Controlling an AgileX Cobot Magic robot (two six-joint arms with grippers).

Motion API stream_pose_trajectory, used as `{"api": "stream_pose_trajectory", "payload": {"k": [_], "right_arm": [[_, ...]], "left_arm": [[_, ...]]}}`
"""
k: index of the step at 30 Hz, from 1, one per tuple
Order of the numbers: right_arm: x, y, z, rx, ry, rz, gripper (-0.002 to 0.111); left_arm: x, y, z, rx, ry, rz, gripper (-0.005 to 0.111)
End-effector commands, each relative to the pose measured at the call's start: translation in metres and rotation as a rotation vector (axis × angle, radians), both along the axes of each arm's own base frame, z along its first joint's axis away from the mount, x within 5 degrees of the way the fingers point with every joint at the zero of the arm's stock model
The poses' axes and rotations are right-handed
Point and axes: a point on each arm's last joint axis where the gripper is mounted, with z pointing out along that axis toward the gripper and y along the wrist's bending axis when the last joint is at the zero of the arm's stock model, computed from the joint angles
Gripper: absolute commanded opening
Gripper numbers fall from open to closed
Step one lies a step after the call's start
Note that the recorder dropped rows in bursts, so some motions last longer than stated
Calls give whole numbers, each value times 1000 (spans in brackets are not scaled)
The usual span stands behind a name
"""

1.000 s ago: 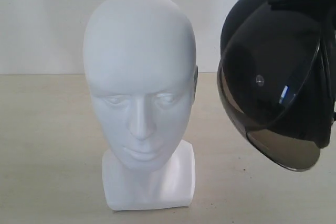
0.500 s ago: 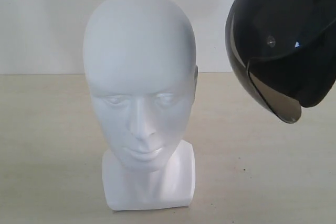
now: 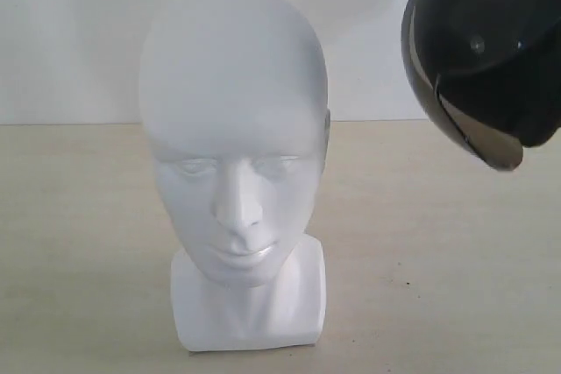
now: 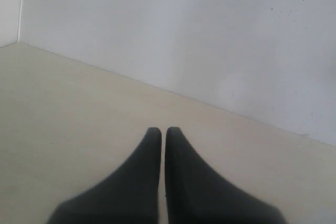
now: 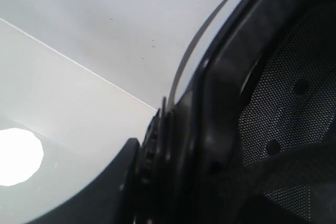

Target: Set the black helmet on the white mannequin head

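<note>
Your right fingers (image 5: 118, 182) clamp the matte black smoky-visored helmet (image 3: 500, 32), aloft beside the glossy white mannequin head (image 3: 235, 129) on the counter (image 3: 79, 243); your left fingers (image 4: 149, 161) meet, empty.

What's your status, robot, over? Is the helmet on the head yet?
Left gripper shut, empty. Right gripper clamped on black helmet rim, helmet up in the air, right of white mannequin head. Not on yet. Nothing between them.

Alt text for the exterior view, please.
A glossy white bald mannequin head stands on a pale tabletop, facing the camera. A matte black helmet with smoky tinted visor hangs at the picture's upper right, clear of it.
</note>
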Motion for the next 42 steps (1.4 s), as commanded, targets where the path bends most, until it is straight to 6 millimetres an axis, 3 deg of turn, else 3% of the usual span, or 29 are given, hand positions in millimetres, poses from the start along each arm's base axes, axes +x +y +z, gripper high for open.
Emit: {"api": "stream_pose_trajectory", "payload": {"k": [1, 9, 17, 21, 29, 37, 42], "right_arm": [[-10, 3, 43, 76, -129, 28, 0], [-17, 6, 69, 78, -176, 41, 0], [-34, 11, 129, 174, -220, -22, 0], [-42, 28, 157, 328, -178, 5, 0], [-65, 24, 212, 727, -107, -38, 0], [-96, 20, 257, 917, -185, 12, 0], [-126, 24, 284, 945, -274, 100, 0]], "left_arm": [[0, 0, 0, 4, -4, 2, 4], [0, 0, 0, 4, -4, 2, 4], [0, 0, 0, 4, -4, 2, 4], [0, 0, 0, 4, -4, 2, 4], [0, 0, 0, 4, -4, 2, 4], [0, 0, 0, 4, -4, 2, 4], [0, 0, 0, 4, -4, 2, 4]]}}
